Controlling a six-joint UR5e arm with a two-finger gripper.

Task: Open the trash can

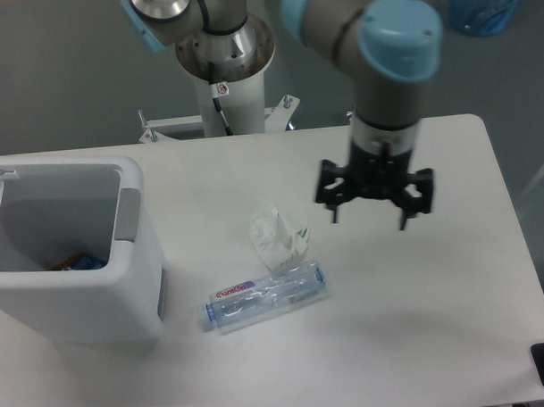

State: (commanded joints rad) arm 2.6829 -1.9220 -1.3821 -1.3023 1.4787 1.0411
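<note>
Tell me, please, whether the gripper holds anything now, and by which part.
Nothing is held. The gripper is open and hangs over bare table, apart from the bottle and the trash can.
</note>
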